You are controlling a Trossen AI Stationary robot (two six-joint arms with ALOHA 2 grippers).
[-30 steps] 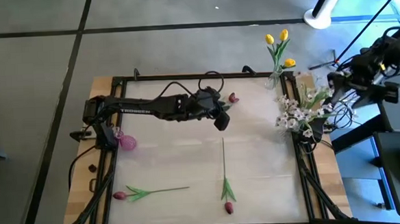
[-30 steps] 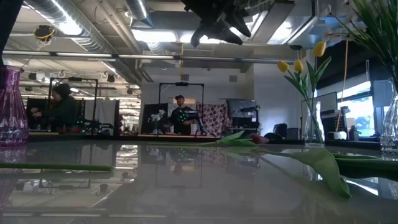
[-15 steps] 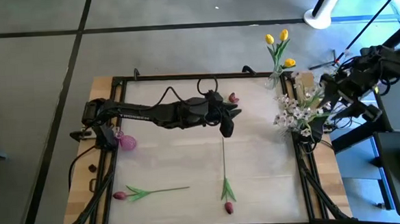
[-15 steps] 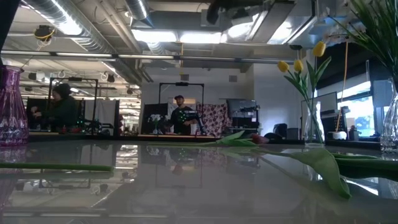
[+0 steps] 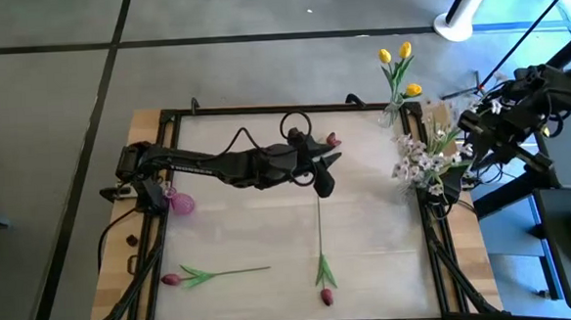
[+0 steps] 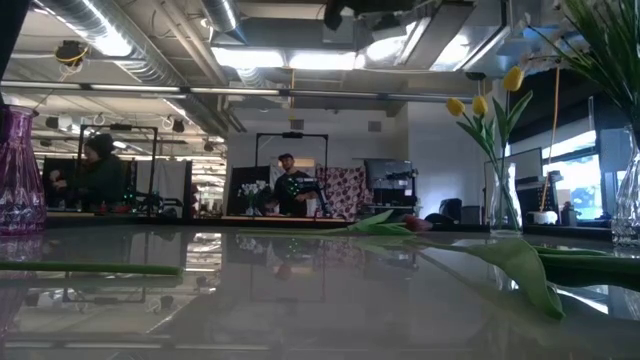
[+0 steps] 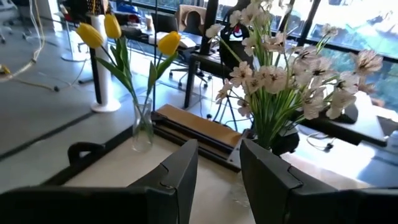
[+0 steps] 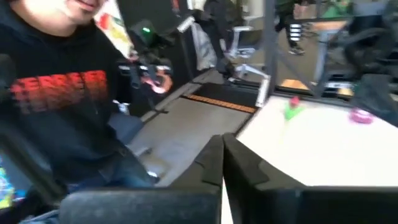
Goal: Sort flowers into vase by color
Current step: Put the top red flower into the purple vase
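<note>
Left tool (image 5: 324, 182), part open and empty, hangs over the pale surface (image 5: 250, 230); right tool (image 8: 222, 163), shut and empty, is off its edge.

Grey floor (image 5: 261, 73) with dark seams surrounds the table. Ceiling ducts (image 6: 110, 40) and bright strip lights (image 6: 300, 60) run overhead. Far off, a person (image 6: 100, 175) sits at benches. Big windows (image 7: 348, 37) stand behind an office chair (image 7: 193, 25).

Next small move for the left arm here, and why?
Probably lower the left claw onto the stem of the dark red tulip lying just below it. The claw is open with nothing in it, hovering near that stem's upper end.
</note>
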